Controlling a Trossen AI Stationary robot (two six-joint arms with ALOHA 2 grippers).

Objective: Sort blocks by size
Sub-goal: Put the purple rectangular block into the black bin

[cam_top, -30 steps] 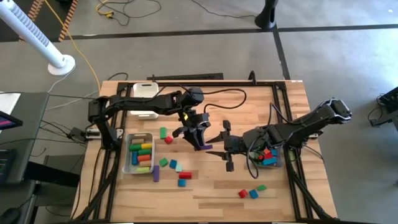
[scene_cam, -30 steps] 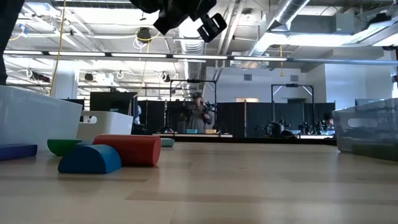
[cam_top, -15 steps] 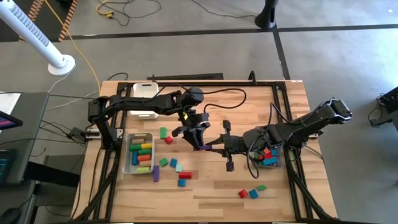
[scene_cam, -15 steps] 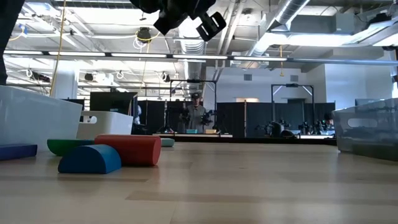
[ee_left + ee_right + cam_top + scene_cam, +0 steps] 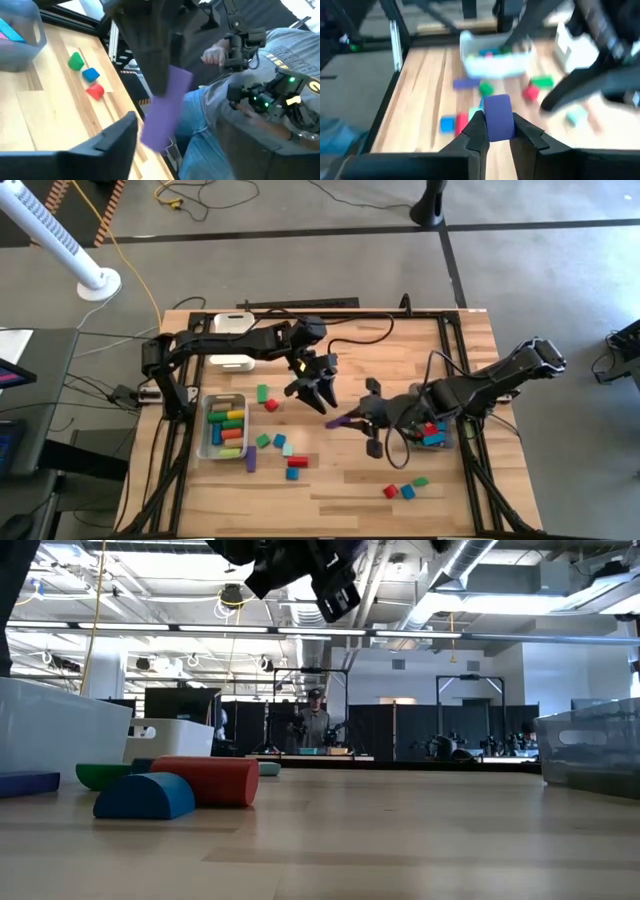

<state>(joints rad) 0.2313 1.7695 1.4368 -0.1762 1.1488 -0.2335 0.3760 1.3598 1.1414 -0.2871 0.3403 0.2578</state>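
The right claw (image 5: 352,420) is clamped on a purple block (image 5: 340,421), which sits between its two fingers (image 5: 476,131) above the middle of the table (image 5: 340,490); the right wrist view shows the block (image 5: 498,116) pinched on both sides. The left claw (image 5: 318,392) hangs just beside it, toward the back of the table, with its fingers spread apart and nothing between them. From the left wrist view the same purple block (image 5: 166,107) shows just past the left claw's own dark fingers (image 5: 107,137), clear of them.

Counting from above: one clear bin (image 5: 207,425) near the left edge holds a stack of blocks in blue, green, yellow, red and pink; their exact number cannot be told. A second clear bin (image 5: 437,442) on the right, under the right arm, holds a few red and blue blocks. One white tray (image 5: 230,325) stands at the back left.

Loose on the wood to the left are a green block (image 5: 262,393), a red block (image 5: 271,406), a green one (image 5: 264,440), a blue one, a light teal one, a purple bar (image 5: 251,459), a red block (image 5: 296,462) and a blue block (image 5: 292,474). Near the front right lie three more, apart from the rest: red (image 5: 390,492), blue (image 5: 407,492) and green (image 5: 421,481).

In the low view, a blue half-round block (image 5: 145,796) touches a red cylinder (image 5: 205,780).
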